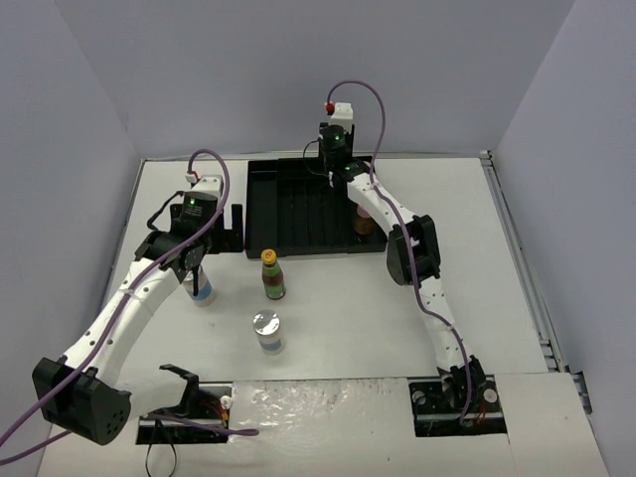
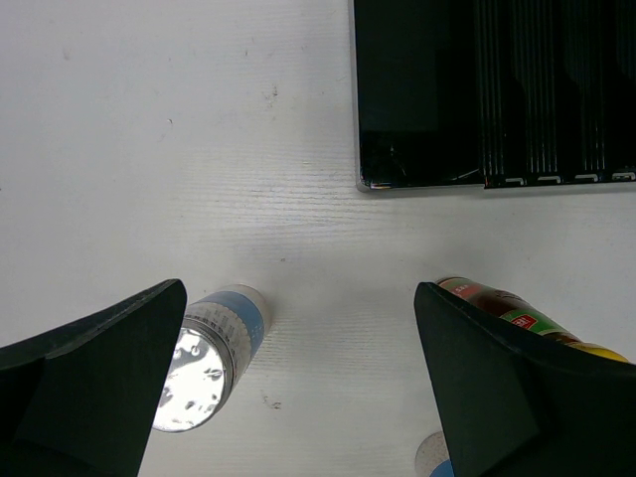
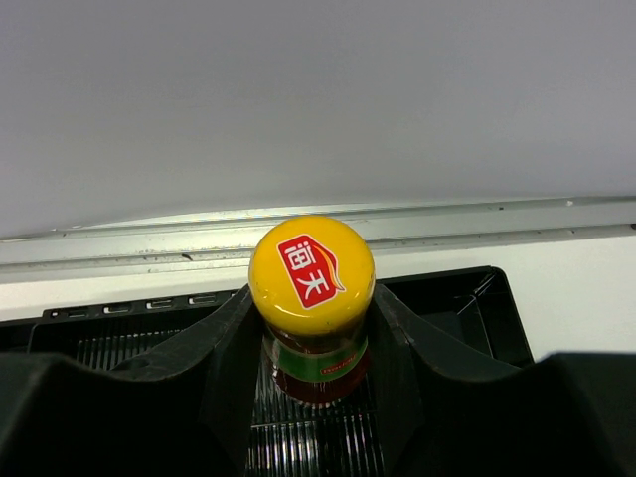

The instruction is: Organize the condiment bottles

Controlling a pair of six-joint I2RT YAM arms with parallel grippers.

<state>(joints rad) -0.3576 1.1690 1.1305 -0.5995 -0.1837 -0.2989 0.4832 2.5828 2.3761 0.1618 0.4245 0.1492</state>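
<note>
My right gripper (image 3: 311,343) is shut on a slim dark red bottle (image 3: 312,288) with a green label and a yellow cap, upright over the ridged floor of the black tray (image 3: 457,308). Its wrist (image 1: 335,169) hides that bottle from above. A brownish bottle (image 1: 363,221) shows partly under the right arm in the tray. On the table stand another yellow-capped dark bottle (image 1: 272,276) and two silver-capped jars (image 1: 267,331) (image 1: 202,288). My left gripper (image 2: 300,328) hangs open above the table, with a jar (image 2: 214,353) by its left finger and the dark bottle (image 2: 507,313) by its right.
The tray's (image 1: 260,204) front left corner (image 2: 363,184) lies just ahead of the left gripper. Grey walls close in the table on three sides. Both arm bases sit at the near edge.
</note>
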